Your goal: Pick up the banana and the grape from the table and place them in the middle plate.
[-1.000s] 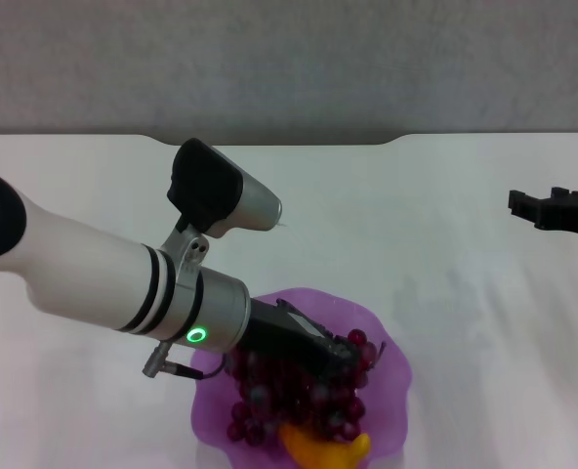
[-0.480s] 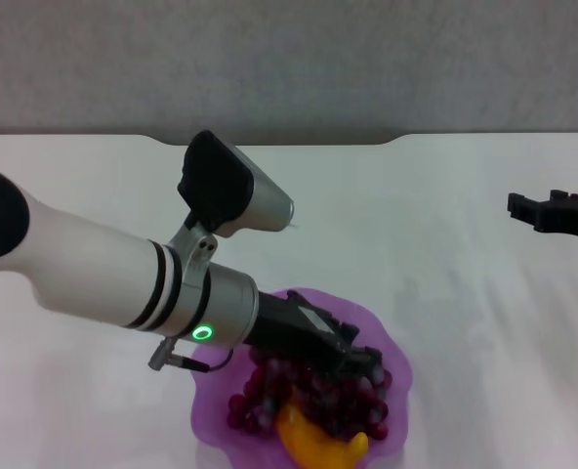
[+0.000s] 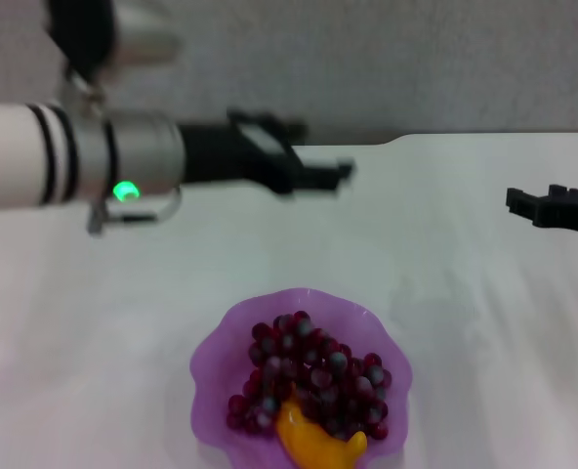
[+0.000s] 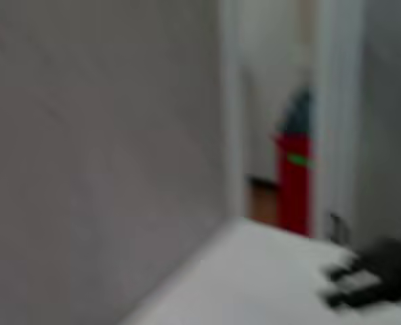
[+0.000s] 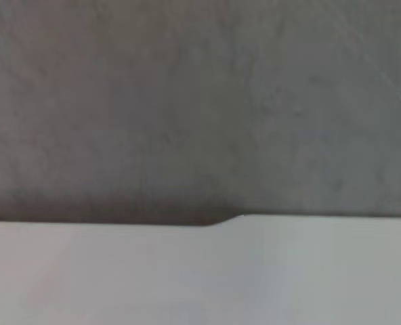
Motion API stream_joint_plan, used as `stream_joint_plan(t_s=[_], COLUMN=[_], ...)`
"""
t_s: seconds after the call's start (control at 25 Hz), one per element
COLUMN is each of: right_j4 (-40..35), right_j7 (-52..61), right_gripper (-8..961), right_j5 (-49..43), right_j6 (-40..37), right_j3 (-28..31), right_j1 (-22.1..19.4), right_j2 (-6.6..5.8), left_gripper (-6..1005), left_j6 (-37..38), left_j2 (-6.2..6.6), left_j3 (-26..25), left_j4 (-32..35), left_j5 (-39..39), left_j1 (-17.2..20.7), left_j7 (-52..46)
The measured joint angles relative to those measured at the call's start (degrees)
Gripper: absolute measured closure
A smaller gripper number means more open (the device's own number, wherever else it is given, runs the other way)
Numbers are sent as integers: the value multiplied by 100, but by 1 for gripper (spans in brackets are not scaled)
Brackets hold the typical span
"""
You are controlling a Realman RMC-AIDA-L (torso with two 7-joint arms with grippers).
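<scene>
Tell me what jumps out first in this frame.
The purple plate at the near edge of the table, with the grapes heaped in it and the banana at their near side. Next, the left arm stretched across high over the table's far side, its gripper well clear of the plate. The right gripper sits at the right edge.

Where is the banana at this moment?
In the head view the banana lies in the middle plate, at its near edge, partly under the grape. Neither gripper is near it.
</scene>
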Motion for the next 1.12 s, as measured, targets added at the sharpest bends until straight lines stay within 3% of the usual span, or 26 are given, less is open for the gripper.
stream_joint_plan(t_s=[0.32, 0.36, 0.76, 0.96, 1.12], right_j4=[-215, -215, -177, -144, -154], right_j7=[-22, -22, -26, 21, 27], right_gripper=[347, 347, 347, 347, 347], right_j5=[12, 13, 22, 32, 37], right_j6=[-292, -332, -1232, -1793, -1850], right_j3=[-78, -78, -85, -306, -380], right_j1=[-16, -29, -416, -627, -647], right_j2=[10, 10, 23, 34, 35], left_gripper=[115, 115, 115, 115, 124], left_j6=[1820, 2333, 4380, 4576, 3455], left_j2=[-12, -13, -27, -48, -53], left_j3=[-502, -522, -264, -165, -559], left_j4=[-15, 90, 207, 207, 684], left_j5=[-1299, -1647, -2660, -3353, -5727], left_j1=[785, 1042, 1795, 1934, 1997], left_j7=[1672, 2135, 3757, 4253, 5675])
